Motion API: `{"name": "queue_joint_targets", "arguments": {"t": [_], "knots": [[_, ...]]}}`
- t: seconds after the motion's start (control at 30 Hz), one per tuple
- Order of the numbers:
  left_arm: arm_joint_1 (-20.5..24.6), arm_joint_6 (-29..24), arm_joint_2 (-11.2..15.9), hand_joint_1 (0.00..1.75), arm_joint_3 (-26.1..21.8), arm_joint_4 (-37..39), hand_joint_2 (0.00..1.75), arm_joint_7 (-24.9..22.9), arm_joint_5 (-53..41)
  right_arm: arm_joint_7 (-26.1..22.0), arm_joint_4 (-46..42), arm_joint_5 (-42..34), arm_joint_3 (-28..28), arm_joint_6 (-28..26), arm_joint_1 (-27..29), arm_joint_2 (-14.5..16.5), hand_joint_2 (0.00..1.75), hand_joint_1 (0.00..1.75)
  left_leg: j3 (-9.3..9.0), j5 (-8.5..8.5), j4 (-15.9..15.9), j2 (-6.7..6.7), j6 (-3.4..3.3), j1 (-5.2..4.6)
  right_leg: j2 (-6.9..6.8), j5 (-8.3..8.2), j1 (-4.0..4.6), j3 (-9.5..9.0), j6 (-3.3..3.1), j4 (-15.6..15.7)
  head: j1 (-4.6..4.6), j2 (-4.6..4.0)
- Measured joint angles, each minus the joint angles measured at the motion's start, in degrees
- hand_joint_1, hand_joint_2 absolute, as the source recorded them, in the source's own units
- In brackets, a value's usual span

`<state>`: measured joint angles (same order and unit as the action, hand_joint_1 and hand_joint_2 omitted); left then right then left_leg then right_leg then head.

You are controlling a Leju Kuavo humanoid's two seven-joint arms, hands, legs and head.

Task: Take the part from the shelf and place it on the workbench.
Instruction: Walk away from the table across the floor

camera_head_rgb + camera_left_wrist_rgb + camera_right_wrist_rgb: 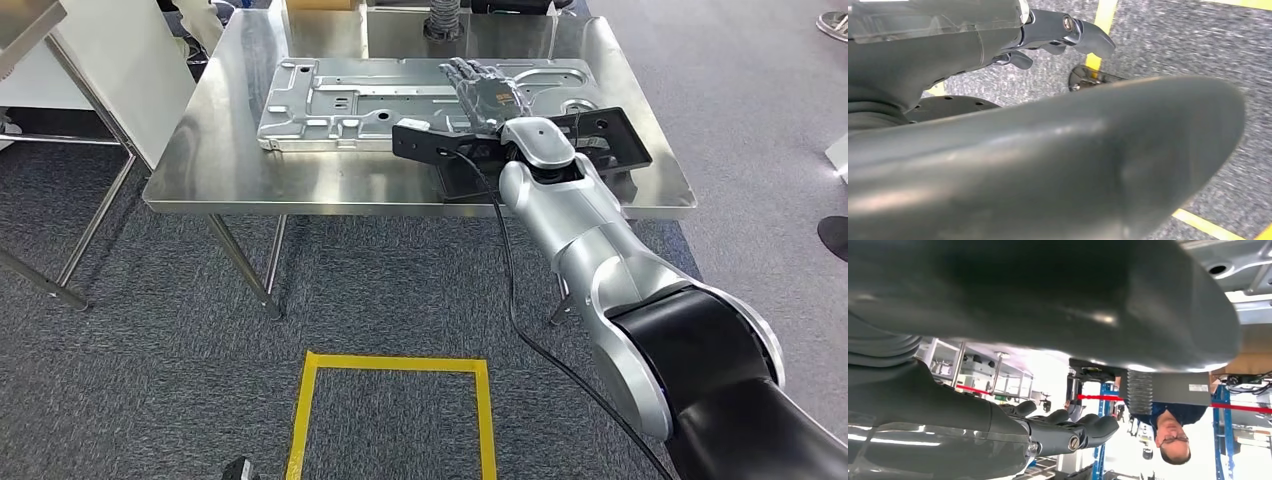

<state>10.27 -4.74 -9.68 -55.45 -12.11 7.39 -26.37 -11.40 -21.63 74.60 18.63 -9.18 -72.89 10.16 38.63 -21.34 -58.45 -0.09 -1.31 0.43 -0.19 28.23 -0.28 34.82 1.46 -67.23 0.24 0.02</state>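
Observation:
A flat black part (622,135) lies near the front right edge of the steel workbench (230,175). My right forearm crosses above it. Beyond it, my right hand (485,92) is stretched out flat over a large silver stamped panel (350,100), fingers apart and holding nothing. The right wrist view shows those fingers (1068,432) extended with nothing between them and the thumb. My left hand (1058,35) hangs over the carpet, its fingers loosely bent and holding nothing.
A white shelf frame (60,60) stands at the far left beside the workbench. A yellow tape square (390,365) marks the grey carpet in front. A person (1173,435) stands beyond the bench. A black cable (520,320) hangs from my right arm.

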Motion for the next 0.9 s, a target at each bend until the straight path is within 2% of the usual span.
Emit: {"name": "queue_joint_targets", "arguments": {"t": [0.03, 0.07, 0.1, 0.17, 0.2, 0.23, 0.3, 0.33, 0.37, 0.4, 0.43, 0.47, 0.5, 0.53, 0.57, 0.6, 0.67, 0.7, 0.73, 0.77, 0.8, 0.83, 0.87, 0.9], "knots": [[0.0, 0.0, -0.1, 0.00, 0.0, 0.0, 0.00, 0.0, 0.0, 0.0, -0.1, 0.0, 0.0, 0.0, -0.1, 0.0, 0.00, 0.00, 0.42, 0.56, 0.0, -0.02, 0.20, -0.09, 0.00, 0.46, 0.24, -3.25, -0.50, 4.5, 0.01, 0.00], [0.0, 0.0, -0.1, 0.00, 0.0, 0.0, 0.00, 0.0, 0.1, -0.1, -0.2, 0.1, 0.0, 0.0, -0.3, 0.1, 0.00, 0.00, 0.67, 1.18, 0.1, -0.01, 0.46, -0.10, 0.02, 1.10, 0.53, -5.48, -0.87, 7.9, -0.03, 0.00], [0.0, 0.0, -0.2, 0.00, 0.0, 0.0, 0.00, 0.0, 0.1, -0.1, -0.3, 0.1, 0.0, 0.0, -0.4, 0.1, 0.00, 0.00, 0.83, 1.83, 0.3, 0.02, 0.79, -0.10, 0.01, 1.57, 0.72, -6.67, -1.12, 10.0, -0.01, 0.00], [-0.1, 0.0, -0.1, 0.00, 0.0, 0.0, 0.00, 0.0, 0.2, -0.2, -0.4, 0.1, 0.0, 0.0, -0.4, 0.2, 0.00, 0.00, 1.04, 2.83, 0.9, 0.04, 1.46, -0.05, -0.16, 0.64, 0.66, -6.32, -1.50, 11.1, 0.03, -0.01], [-0.1, -0.1, -0.1, 0.00, 0.0, 0.0, 0.00, 0.0, 0.2, -0.1, -0.3, 0.1, 0.0, 0.0, -0.4, 0.2, 0.00, 0.00, 1.39, 1.98, 0.5, 0.00, 1.72, -0.03, -0.29, -0.14, 0.48, -5.85, -1.89, 11.4, 0.04, -0.01], [-0.2, -0.1, -0.1, 0.00, 0.0, 0.0, 0.00, 0.0, 0.2, -0.1, -0.3, 0.1, 0.0, 0.0, -0.3, 0.3, 0.00, 0.00, 1.98, 0.03, -0.9, -0.05, 1.96, -0.01, -0.42, -1.02, 0.29, -5.20, -2.22, 11.7, -0.10, -0.01], [-0.3, -0.2, -0.1, 0.00, 0.0, 0.0, 0.00, 0.1, 0.1, -0.1, -0.2, 0.1, 0.0, 0.1, -0.3, 0.4, 0.00, 0.00, 3.78, -6.18, -7.5, -0.05, 2.41, 0.19, -0.50, -2.70, 0.17, -3.41, -2.65, 11.8, -0.33, -0.01], [-0.3, -0.2, -0.1, 0.00, 0.0, 0.0, 0.00, 0.1, 0.0, -0.1, -0.2, 0.1, 0.0, 0.1, -0.2, 0.4, 0.00, 0.00, 4.54, -8.41, -11.6, -0.03, 2.66, 0.27, -0.50, -3.48, 0.18, -2.41, -2.63, 11.8, -0.43, 0.00], [-0.3, -0.2, -0.1, 0.00, 0.0, 0.0, 0.00, 0.1, 0.0, 0.0, -0.2, 0.2, 0.0, 0.1, -0.1, 0.4, 0.00, 0.00, 4.88, -9.26, -14.9, -0.03, 2.88, 0.32, -0.51, -4.23, 0.18, -1.40, -2.59, 11.7, -0.44, 0.00], [-0.3, -0.2, 0.0, 0.00, 0.0, 0.0, 0.00, 0.1, 0.0, 0.0, -0.2, 0.2, 0.0, 0.1, -0.1, 0.4, 0.00, 0.00, 4.47, -8.58, -16.7, -0.02, 3.04, 0.35, -0.52, -4.93, 0.15, -0.37, -2.48, 11.5, -0.46, -0.01], [-0.3, -0.2, 0.0, 0.00, 0.0, 0.0, 0.00, 0.1, -0.1, 0.0, -0.2, 0.2, 0.0, 0.1, 0.0, 0.4, 0.00, 0.00, 3.10, -6.99, -16.4, -0.02, 3.13, 0.40, -0.52, -5.58, 0.11, 0.68, -2.33, 11.2, -0.48, -0.01], [-0.2, -0.2, 0.0, 0.00, 0.0, 0.0, 0.00, 0.1, -0.1, 0.0, -0.2, 0.2, 0.0, 0.1, 0.0, 0.4, 0.00, 0.00, 0.69, -5.47, -14.2, -0.01, 3.16, 0.47, -0.51, -6.16, 0.07, 1.69, -2.15, 10.9, -0.49, -0.01], [-0.1, -0.2, 0.0, 0.00, 0.0, 0.0, 0.00, 0.1, -0.1, 0.0, -0.2, 0.2, 0.0, 0.1, 0.0, 0.4, 0.00, 0.00, -2.52, -5.24, -10.3, -0.01, 3.14, 0.53, -0.50, -6.65, 0.10, 2.63, -1.92, 10.4, -0.50, -0.01], [-0.1, -0.2, 0.0, 0.00, 0.0, 0.0, 0.00, 0.0, -0.1, 0.0, -0.3, 0.2, 0.0, 0.1, 0.0, 0.4, 0.00, 0.00, -5.70, -6.05, -5.9, -0.06, 2.94, 0.48, -0.50, -7.06, 0.16, 3.37, -1.66, 10.0, -0.46, -0.01], [0.0, -0.2, 0.0, 0.00, 0.0, 0.0, 0.00, 0.0, -0.1, 0.0, -0.3, 0.2, 0.0, 0.1, 0.0, 0.3, 0.00, 0.00, -7.90, -7.24, -2.4, -0.09, 2.61, 0.41, -0.52, -7.51, 0.23, 3.84, -1.36, 9.7, -0.44, -0.01], [0.1, -0.2, 0.0, 0.00, 0.0, 0.0, 0.00, 0.0, -0.1, 0.0, -0.4, 0.2, 0.0, 0.1, -0.1, 0.3, 0.00, 0.00, -9.05, -8.31, -0.2, -0.14, 2.16, 0.26, -0.54, -8.01, 0.27, 4.14, -1.04, 9.6, -0.43, -0.01], [0.1, -0.2, 0.0, 0.00, 0.0, 0.0, 0.00, 0.0, -0.1, 0.1, -0.4, 0.2, -0.1, 0.2, 0.0, 0.3, 0.00, 0.00, -8.66, -7.83, 0.6, -0.08, 1.09, 0.15, -0.54, -8.86, 0.18, 4.46, -0.31, 9.8, -0.42, -0.01], [0.0, -0.2, 0.0, 0.00, 0.0, 0.0, 0.00, 0.0, -0.1, 0.1, -0.3, 0.3, -0.1, 0.2, 0.0, 0.3, 0.00, 0.00, -8.23, -7.15, 0.7, 0.02, 0.57, 0.18, -0.45, -8.14, 0.08, 4.84, 0.05, 9.4, -0.39, -0.01], [0.0, -0.2, 0.0, 0.00, 0.0, 0.0, 0.00, 0.1, -0.1, 0.0, -0.3, 0.3, -0.1, 0.3, 0.0, 0.2, 0.00, 0.00, -7.63, -6.37, 0.8, 0.14, 0.14, 0.24, -0.35, -6.32, 0.00, 5.46, 0.39, 8.0, -0.28, -0.01], [-0.1, -0.2, 0.0, 0.00, 0.0, 0.0, 0.00, 0.1, 0.0, 0.0, -0.3, 0.3, -0.1, 0.3, 0.1, 0.2, 0.00, 0.00, -6.87, -5.57, 0.9, 0.26, -0.19, 0.30, -0.24, -3.52, -0.11, 6.35, 0.67, 5.4, -0.22, -0.01], [-0.1, -0.1, 0.0, 0.00, 0.0, 0.0, 0.00, 0.2, 0.0, 0.0, -0.3, 0.3, -0.1, 0.3, 0.1, 0.2, 0.00, 0.00, -5.94, -4.80, 0.8, 0.30, -0.40, 0.27, -0.19, -0.31, -0.14, 7.42, 0.90, 1.8, -0.12, -0.01], [-0.1, -0.1, 0.0, 0.00, 0.0, 0.0, 0.00, 0.2, 0.0, 0.0, -0.3, 0.3, -0.1, 0.3, 0.1, 0.2, 0.00, 0.00, -4.94, -4.02, 0.8, 0.31, -0.46, 0.25, -0.17, 2.22, -0.16, 8.36, 1.08, -2.3, -0.08, -0.01], [-0.1, -0.1, 0.0, 0.00, 0.0, 0.0, 0.00, 0.2, 0.0, 0.0, -0.3, 0.3, -0.1, 0.3, 0.1, 0.2, 0.00, 0.00, -3.91, -3.25, 0.8, 0.31, -0.47, 0.22, -0.16, 3.49, -0.16, 8.87, 1.18, -5.9, -0.09, -0.01], [-0.1, -0.1, 0.0, 0.00, 0.0, 0.0, 0.00, 0.3, 0.1, 0.0, -0.3, 0.4, -0.1, 0.3, 0.2, 0.2, 0.00, 0.00, -2.88, -2.48, 0.7, 0.31, -0.43, 0.20, -0.16, 3.35, -0.16, 8.63, 1.19, -8.0, -0.09, -0.01]]}}
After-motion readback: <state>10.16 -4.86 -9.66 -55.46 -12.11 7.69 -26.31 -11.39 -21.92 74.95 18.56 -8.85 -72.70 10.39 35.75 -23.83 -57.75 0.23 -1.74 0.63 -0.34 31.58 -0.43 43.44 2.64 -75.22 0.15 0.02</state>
